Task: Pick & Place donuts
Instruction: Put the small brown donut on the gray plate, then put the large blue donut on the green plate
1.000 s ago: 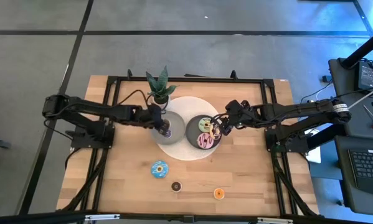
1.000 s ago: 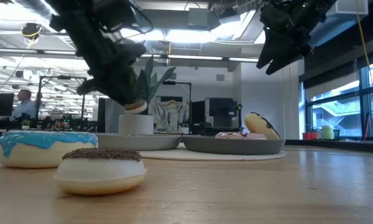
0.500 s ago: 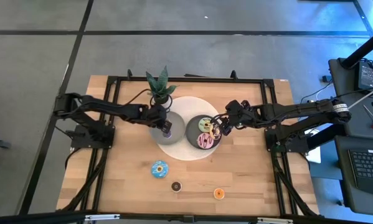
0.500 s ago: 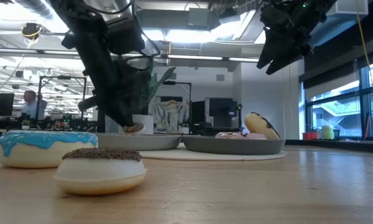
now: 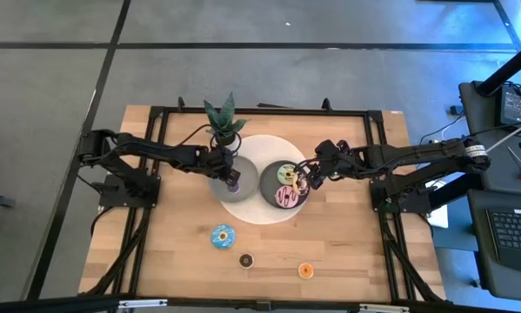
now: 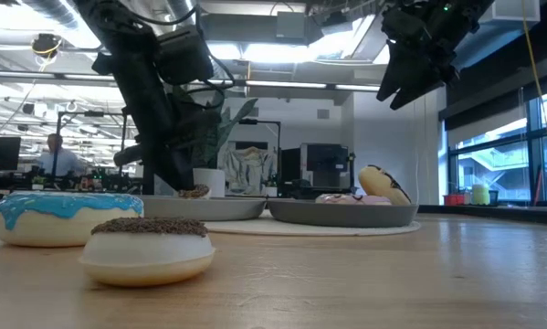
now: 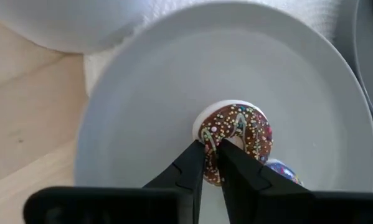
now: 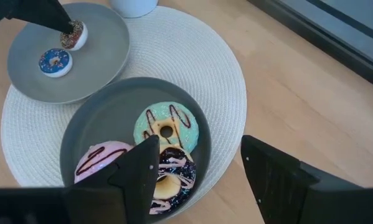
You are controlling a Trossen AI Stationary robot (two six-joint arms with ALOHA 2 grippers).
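Observation:
My left gripper point(image 7: 211, 149) is shut on a small brown donut with sprinkles point(image 7: 245, 130), low over the light grey plate point(image 7: 142, 112) left of centre. A small blue donut point(image 8: 54, 62) lies flat on that plate beside it. My right gripper point(image 8: 200, 149) hangs open above the dark grey plate point(image 8: 86, 134). That plate holds a pale green donut point(image 8: 166, 127), a pink one point(image 8: 102, 162) and a dark purple one point(image 8: 170, 177). A large blue donut point(image 5: 223, 235), a small brown one point(image 5: 246, 259) and a small orange one point(image 5: 305, 270) lie on the near table. My left gripper pinches the brown sprinkled donut by one side of its ring point(image 7: 212, 163), one fingertip point(image 7: 197, 155) at the outer edge and the other at the hole. The fingers slant down from the table's left. The donut sits down at the plate point(image 6: 194, 191); whether it rests there I cannot tell.
Both plates sit on a round white woven mat point(image 5: 264, 209) at mid-table. A potted plant in a white pot point(image 5: 223, 130) stands just behind the left gripper. A metal frame point(image 5: 260, 110) runs along the table's far and side edges. People show in the room beyond.
My left gripper has come down with the brown sprinkled donut, from above the light grey plate's rim to the plate's level, staying shut on it. The descent slowed in the last half second.

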